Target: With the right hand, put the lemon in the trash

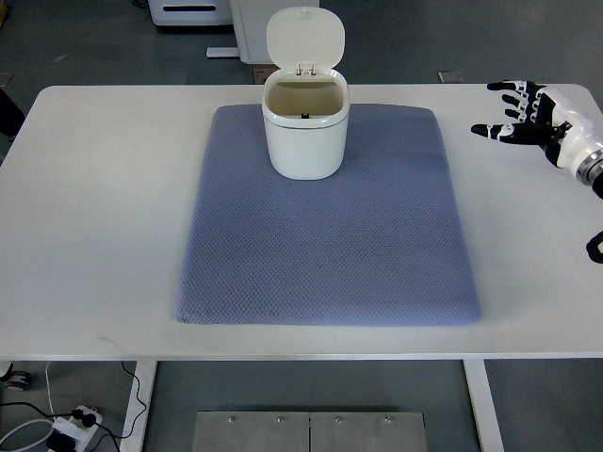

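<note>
The small white plastic trash bin [305, 127] sits lid-up at the back of the blue-grey quilted mat [330, 235]. The black-and-white right hand [528, 118] hovers off right, fingers spread, holding nothing. Can't spot the lemon anywhere.

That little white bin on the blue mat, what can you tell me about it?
The trash bin is small, rounded and white, apparently smooth plastic. Its hinged lid stands flipped up at the back, so the beige inside shows; no lemon can be seen in it. It stands upright on the far middle of the blue-grey mat, touching nothing else.
</note>
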